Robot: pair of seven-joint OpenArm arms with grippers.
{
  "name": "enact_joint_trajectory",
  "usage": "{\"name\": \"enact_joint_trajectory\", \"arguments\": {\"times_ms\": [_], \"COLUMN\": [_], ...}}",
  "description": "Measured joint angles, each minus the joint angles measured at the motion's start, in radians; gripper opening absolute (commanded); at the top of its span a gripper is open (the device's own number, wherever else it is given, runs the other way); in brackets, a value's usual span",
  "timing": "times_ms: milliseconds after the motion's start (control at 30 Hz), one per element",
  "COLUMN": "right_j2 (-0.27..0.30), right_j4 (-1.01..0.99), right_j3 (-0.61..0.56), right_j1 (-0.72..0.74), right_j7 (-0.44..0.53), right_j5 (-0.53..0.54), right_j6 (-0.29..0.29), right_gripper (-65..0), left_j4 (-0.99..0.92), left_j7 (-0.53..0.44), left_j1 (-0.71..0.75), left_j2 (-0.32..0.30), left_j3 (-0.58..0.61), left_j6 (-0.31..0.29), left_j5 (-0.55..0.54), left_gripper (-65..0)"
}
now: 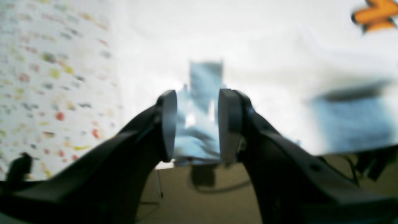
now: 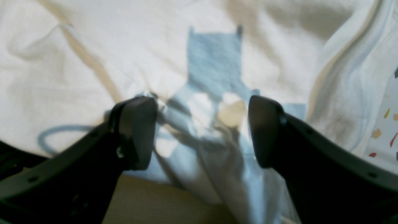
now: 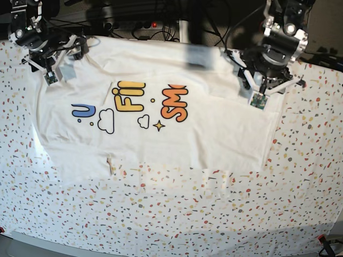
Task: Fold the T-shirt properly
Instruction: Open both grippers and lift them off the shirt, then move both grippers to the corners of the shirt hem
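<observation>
The white T-shirt [image 3: 214, 134] lies spread print-side up on the table, with its yellow and orange letters [image 3: 174, 104] showing. My right gripper [image 3: 53, 72] is at the shirt's far left corner. In its wrist view it [image 2: 200, 105] is open wide, with a raised fold of cloth [image 2: 199, 146] between the jaws. My left gripper [image 3: 260, 91] is over the shirt's far right part. In its blurred wrist view it [image 1: 197, 96] stands part open and empty, well above the cloth [image 1: 196, 140] near the table's far edge. An orange print bit [image 1: 376, 15] shows at top right.
The speckled table cover [image 3: 161, 214] stretches in front of the shirt and along both sides [image 1: 46, 77] [image 2: 385, 124]. Cables and dark equipment [image 3: 144, 16] lie behind the table's far edge. The floor shows below that edge in both wrist views.
</observation>
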Motion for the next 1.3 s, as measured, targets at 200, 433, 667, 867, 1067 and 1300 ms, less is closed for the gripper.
{"name": "enact_joint_trajectory", "arguments": {"times_ms": [200, 433, 667, 867, 1067, 1300], "right_j2": [-0.005, -0.008, -0.008, -0.008, -0.008, -0.008], "right_j4": [0.045, 0.054, 0.053, 0.053, 0.053, 0.053], "right_j3": [-0.001, -0.001, -0.002, -0.001, -0.001, -0.001], "right_j1": [0.120, 0.322, 0.486, 0.530, 0.529, 0.529], "right_j7": [-0.015, -0.018, -0.039, -0.043, -0.080, -0.111], "right_j5": [-0.004, -0.004, -0.003, -0.003, -0.003, -0.003], "right_j6": [0.001, 0.001, 0.000, 0.000, 0.000, 0.000], "right_gripper": [-19.0, -19.0, -19.0, -19.0, -19.0, -19.0], "left_j4": [0.041, 0.041, 0.040, 0.020, -0.217, -0.697], "left_j7": [-0.089, -0.387, -0.394, -0.383, -0.389, -0.379], "left_j1": [-0.043, -0.140, -0.332, -0.512, -0.703, -0.958], "left_j2": [0.000, 0.000, 0.000, 0.000, 0.001, 0.000], "left_j3": [0.000, 0.000, 0.000, 0.002, 0.005, 0.005], "left_j6": [-0.004, -0.007, -0.006, -0.008, -0.010, -0.124], "left_j5": [0.037, 0.056, 0.056, 0.056, 0.056, -0.012], "left_gripper": [-43.5, -43.5, -43.5, -43.5, -43.5, -43.5]}}
